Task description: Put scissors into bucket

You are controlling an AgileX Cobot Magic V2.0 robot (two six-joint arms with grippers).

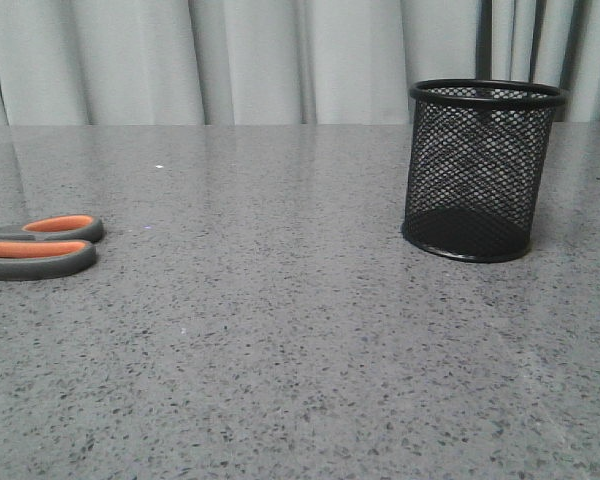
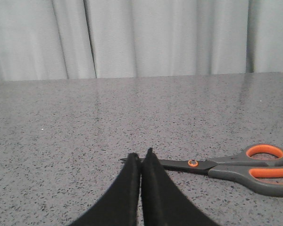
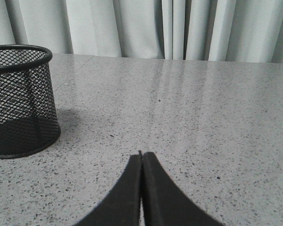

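1. We see the left tool [image 2: 140, 157] low over the grey speckled tabletop [image 1: 280, 380], its two black fingers pressed together with nothing between them.
2. In the left wrist view, the scissors [image 2: 226, 167] lie flat on the tabletop just beyond the finger tips. The dark blade tip sits right beside the fingers; we cannot tell whether it touches them. Blades are closed, coppery pivot screw facing up, and the orange-lined handles point away from the tool.
3. We see the right tool [image 3: 141, 155] likewise pressed together and holding nothing, above bare tabletop.
4. In the front view only the scissors' handles show, at the left edge, on the near-to-middle part of the tabletop.
5. The bucket [image 1: 480, 170] stands upright farther back on the right side, well apart from the scissors. We see nothing inside it through the mesh.
6. A pale pleated curtain [image 1: 280, 60] hangs behind the far edge of the tabletop.
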